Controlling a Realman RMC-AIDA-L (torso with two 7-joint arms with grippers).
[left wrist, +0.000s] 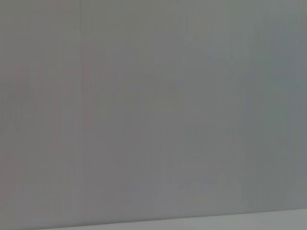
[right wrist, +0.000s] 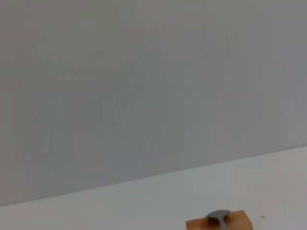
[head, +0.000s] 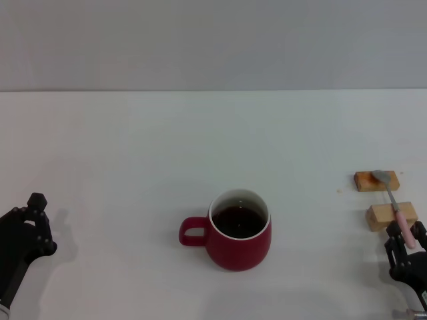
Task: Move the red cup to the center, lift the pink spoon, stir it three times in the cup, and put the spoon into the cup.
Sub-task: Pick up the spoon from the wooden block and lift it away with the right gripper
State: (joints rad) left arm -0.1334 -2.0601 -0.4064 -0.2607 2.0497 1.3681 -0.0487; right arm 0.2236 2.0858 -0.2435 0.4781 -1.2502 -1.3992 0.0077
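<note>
One red cup point(head: 239, 239) sits near the middle of the white table point(head: 133, 147), dark liquid inside, its loop handle toward the robot's left. Full and ceramic, it likely handles heavy and spill-prone. Well to its right, the pink spoon point(head: 393, 203) lies bridged across two wooden blocks point(head: 391, 215), bowl on the far one; it looks light, stiff and slippery, best pinched on the pale handle. The right gripper point(head: 405, 245) brackets that handle's near end; it is still closing. The left gripper point(head: 27, 230) rests far left, shut and empty.
</note>
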